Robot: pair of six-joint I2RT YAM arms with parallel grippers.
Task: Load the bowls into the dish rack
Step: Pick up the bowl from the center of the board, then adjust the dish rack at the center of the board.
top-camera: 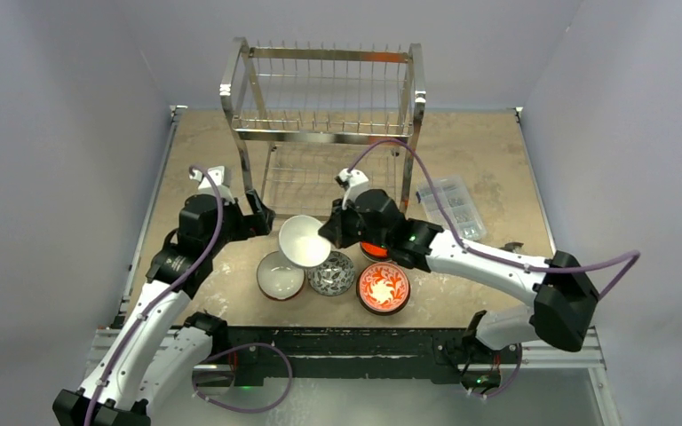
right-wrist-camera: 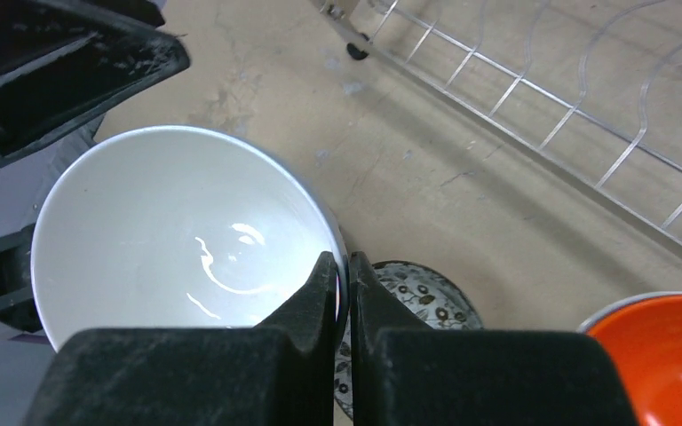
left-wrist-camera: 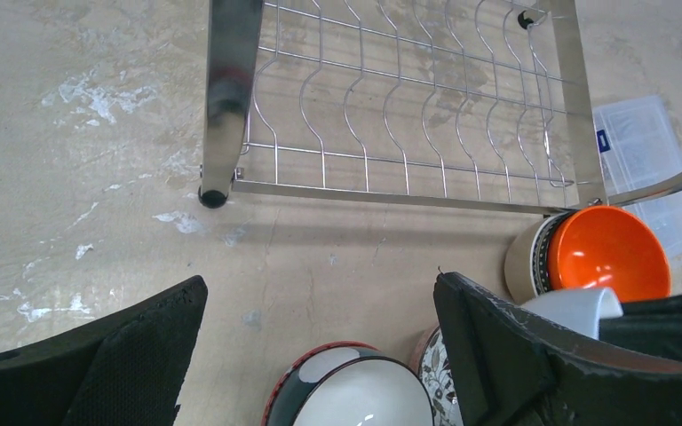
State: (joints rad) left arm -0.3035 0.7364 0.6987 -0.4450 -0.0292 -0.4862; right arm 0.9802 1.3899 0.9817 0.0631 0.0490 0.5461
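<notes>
Top external view, left to right. The left gripper [top-camera: 265, 217] stands wide and holds nothing, just beside the plain white round ceramic bowl [top-camera: 304, 240]. The left wrist view shows the same: jaws far apart over the tan tabletop [top-camera: 479, 151].

The white bowl is tilted and raised above the other bowls, in front of the lower tier of the tall two-tier steel wire dish rack [top-camera: 324, 136]. The right gripper [top-camera: 325, 237] pinches its right rim, and the right wrist view shows the jaws clamped on the thin edge.

Step in hand is probably carrying this bowl to the rack.
- The grip is a narrow rim pinch on glaze, so the bowl could swing or slip; go slow.
- Keep the bowl on edge and clear the front rail and leg.
- Seat the rim between the wavy shelf wires before letting go.
- The left gripper is near enough to steady or take the bowl; can't tell if a handover is meant.

Containers:
- Neither rack tier shows any bowls.
- On the tabletop in front sit four bowls, all apparently empty:
  - a brown-rimmed bowl with a white inside [top-camera: 281, 275];
  - a grey-black patterned bowl [top-camera: 331, 273];
  - a glossy orange bowl [left-wrist-camera: 608, 253], partly under the right arm;
  - a red-and-white floral bowl [top-camera: 384, 287].
- The clear plastic compartment box [top-camera: 451, 206] sits right of the rack; its contents are too small to tell.
</notes>
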